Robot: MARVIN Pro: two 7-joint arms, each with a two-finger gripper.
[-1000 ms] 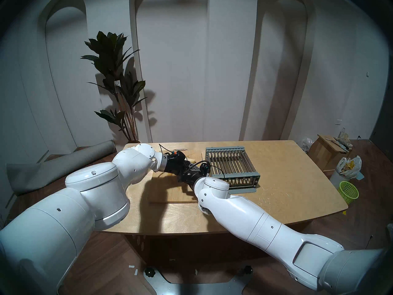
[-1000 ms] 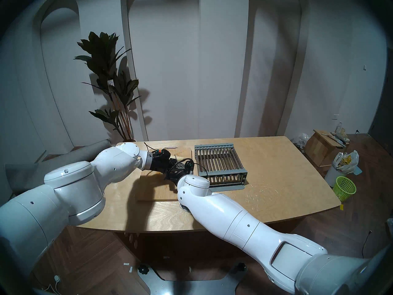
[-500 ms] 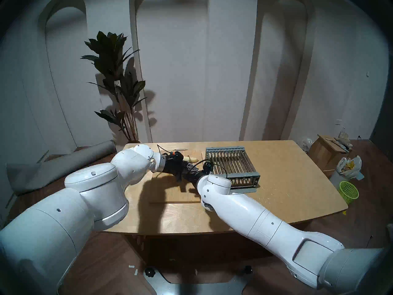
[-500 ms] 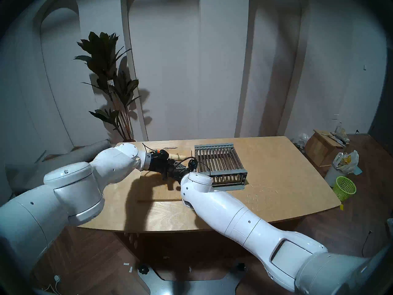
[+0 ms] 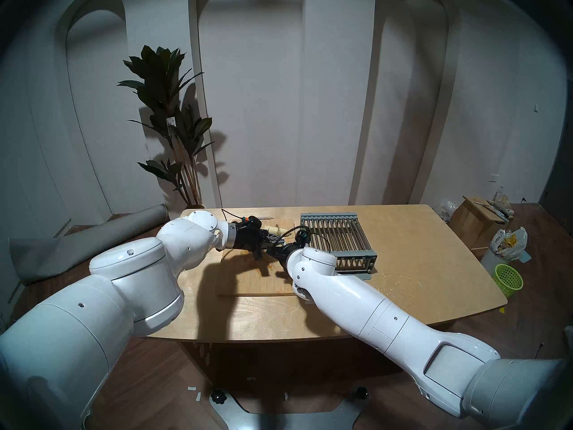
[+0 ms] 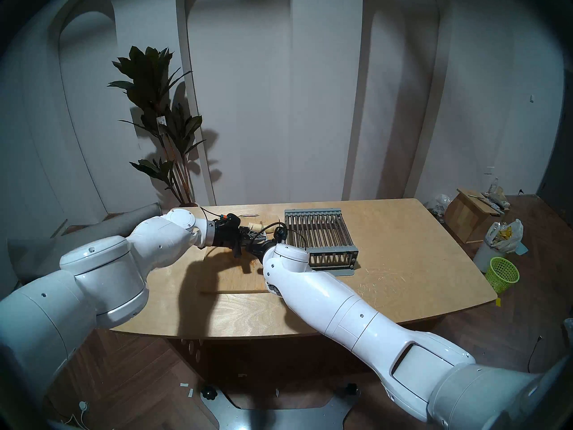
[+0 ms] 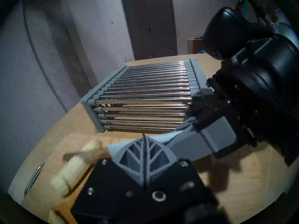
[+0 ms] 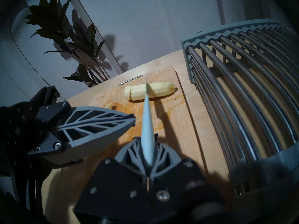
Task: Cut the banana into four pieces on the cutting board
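Note:
The peeled banana lies across the far end of the cutting board, with a cut line near its left end. A small cut piece lies nearer me. My right gripper is shut on a knife with a pale blade. The blade's tip crosses the banana near its middle; how deep it sits I cannot tell. My left gripper is shut and empty, hovering over the board just left of the knife. In the head view the banana shows beyond both wrists.
A grey slatted metal rack stands right beside the board's right edge, close to my right wrist. The board's metal handle is at its far edge. A potted plant stands behind the table's far left corner.
My left arm moved slightly to the left. My right wrist moved slightly, with the knife still at the banana.

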